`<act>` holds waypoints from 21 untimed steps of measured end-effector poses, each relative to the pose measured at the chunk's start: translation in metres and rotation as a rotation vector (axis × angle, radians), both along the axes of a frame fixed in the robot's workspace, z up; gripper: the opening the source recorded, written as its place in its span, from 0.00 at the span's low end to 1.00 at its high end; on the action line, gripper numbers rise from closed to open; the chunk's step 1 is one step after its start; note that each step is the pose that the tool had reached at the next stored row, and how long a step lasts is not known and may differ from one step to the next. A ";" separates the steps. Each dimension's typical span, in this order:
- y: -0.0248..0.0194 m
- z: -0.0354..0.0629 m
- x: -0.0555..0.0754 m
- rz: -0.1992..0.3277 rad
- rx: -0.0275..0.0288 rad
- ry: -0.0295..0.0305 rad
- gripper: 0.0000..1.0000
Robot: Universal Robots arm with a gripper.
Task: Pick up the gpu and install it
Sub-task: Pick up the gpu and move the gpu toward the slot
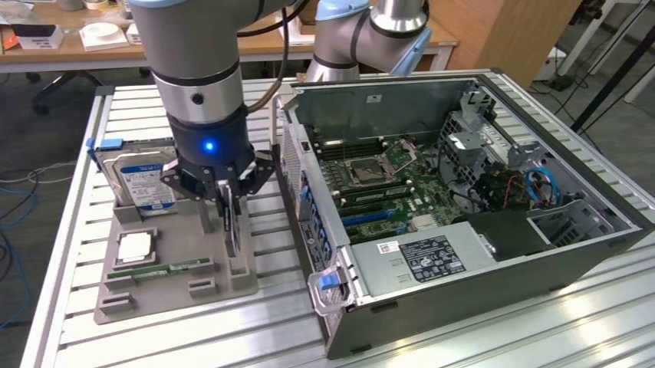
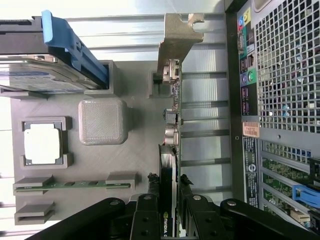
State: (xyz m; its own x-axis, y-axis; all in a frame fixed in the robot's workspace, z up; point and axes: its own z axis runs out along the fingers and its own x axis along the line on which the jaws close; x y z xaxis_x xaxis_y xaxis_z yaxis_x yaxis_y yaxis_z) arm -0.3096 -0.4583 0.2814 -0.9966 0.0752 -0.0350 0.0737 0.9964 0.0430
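Grey plastic holder tray (image 1: 164, 285) lies nearest on the slatted aluminium tabletop (image 1: 511, 330), carrying three parts. At its front sits one narrow green memory stick (image 1: 162, 269), and behind it one square silver processor chip (image 1: 135, 248). Further back, one thin black gpu card with a silver end bracket (image 1: 232, 232) (image 2: 169, 125) hangs on edge above the tray, the black jaws clamped on its two faces. Beyond it one silver hard drive with a blue-white label (image 1: 143, 180) stands upright. One open black computer case (image 1: 430, 307) lies just beside the tray, on the exterior view's right.
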 end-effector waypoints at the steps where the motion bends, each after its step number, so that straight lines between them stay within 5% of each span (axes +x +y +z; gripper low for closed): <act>1: 0.0000 0.0004 0.000 0.000 0.0000 0.0000 0.26; 21: 0.0000 0.0132 0.000 0.001 0.0000 0.0000 0.26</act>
